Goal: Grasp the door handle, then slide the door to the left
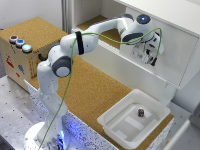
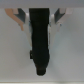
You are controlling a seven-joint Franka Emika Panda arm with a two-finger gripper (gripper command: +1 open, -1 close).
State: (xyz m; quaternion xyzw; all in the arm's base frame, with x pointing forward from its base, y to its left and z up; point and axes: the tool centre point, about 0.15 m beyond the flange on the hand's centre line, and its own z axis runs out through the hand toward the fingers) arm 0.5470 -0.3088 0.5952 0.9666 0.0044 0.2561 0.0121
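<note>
The door [image 1: 172,47] is a large white flat panel on the cabinet at the exterior view's right. My gripper [image 1: 148,54] is up against its face, with the arm stretched over from the left. In the wrist view the door handle [image 2: 40,42] shows as a dark, blurred bar on the white door [image 2: 70,55]. It lies between my two fingertips [image 2: 20,17], one on each side of it, in my gripper [image 2: 40,16]. The blur hides whether the pads press on the handle.
A white plastic tray [image 1: 114,116] holding a small dark object [image 1: 141,113] sits below the cabinet on the cork tabletop [image 1: 95,90]. A cork box with buttons [image 1: 20,42] stands at the exterior view's left. The cabinet's open part [image 1: 102,25] lies left of the door.
</note>
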